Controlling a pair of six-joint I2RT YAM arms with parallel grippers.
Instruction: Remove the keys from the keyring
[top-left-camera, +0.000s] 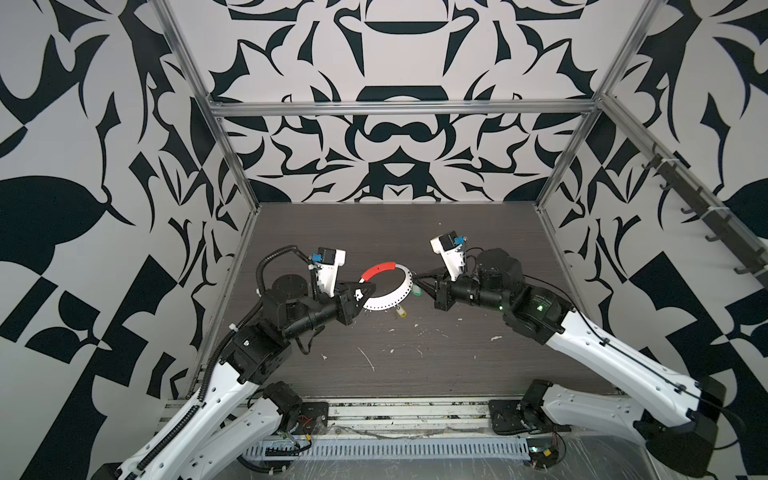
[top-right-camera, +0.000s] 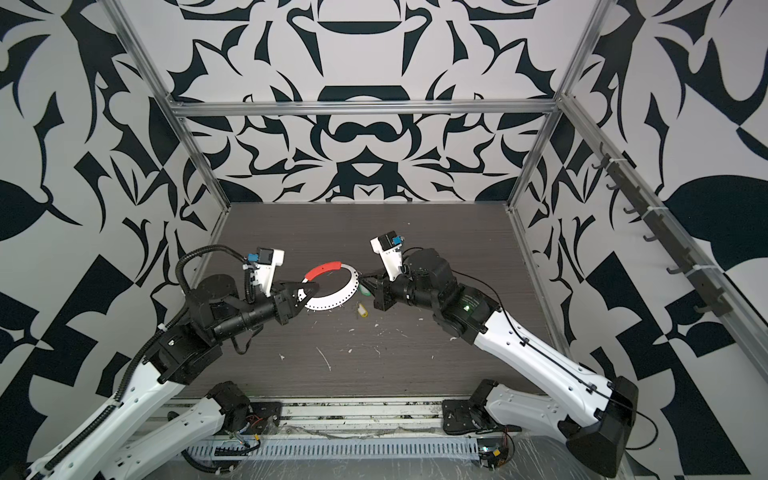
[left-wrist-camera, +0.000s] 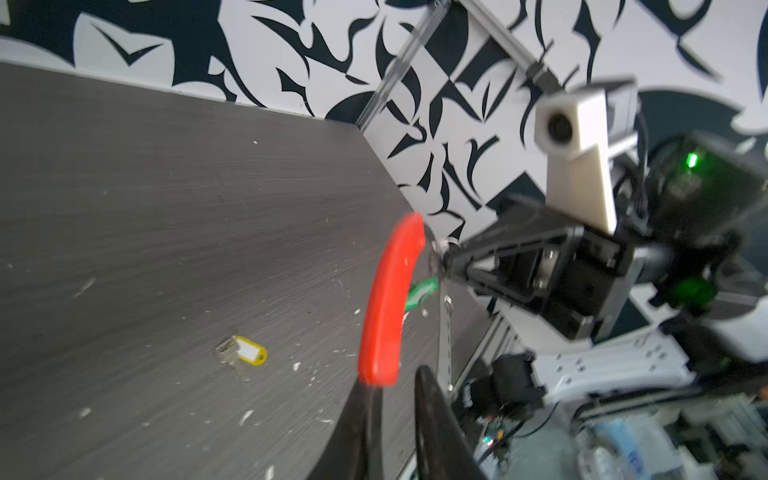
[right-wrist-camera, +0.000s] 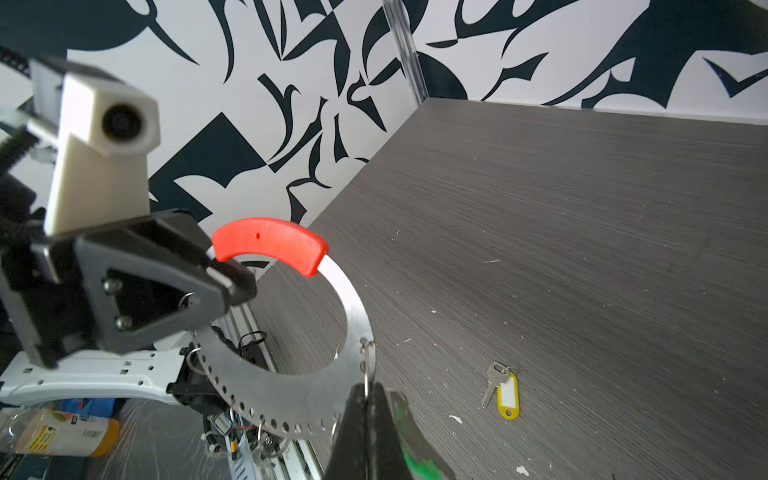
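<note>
The keyring (top-left-camera: 397, 297) (top-right-camera: 332, 300), a flat perforated silver hoop (right-wrist-camera: 291, 386) with a red curved segment (left-wrist-camera: 390, 299), hangs above the table between both grippers. My left gripper (top-left-camera: 370, 287) (right-wrist-camera: 226, 272) is closing on it at the red segment's end. My right gripper (top-left-camera: 415, 279) (right-wrist-camera: 368, 388) is shut on a small silver ring (right-wrist-camera: 368, 365) at the hoop's opposite rim. The green key tag (left-wrist-camera: 422, 291) (top-left-camera: 417, 293) hangs beside those fingers. The yellow key tag (right-wrist-camera: 508, 397) (top-left-camera: 401, 312), with a silver key, lies loose on the table.
White scraps (top-left-camera: 368, 359) litter the dark wood-grain table (top-left-camera: 485, 235). Metal frame posts stand at its back corners, and a slotted cable rail (top-left-camera: 386, 449) runs along the front. A bottle (right-wrist-camera: 62, 432) lies below the table's front edge.
</note>
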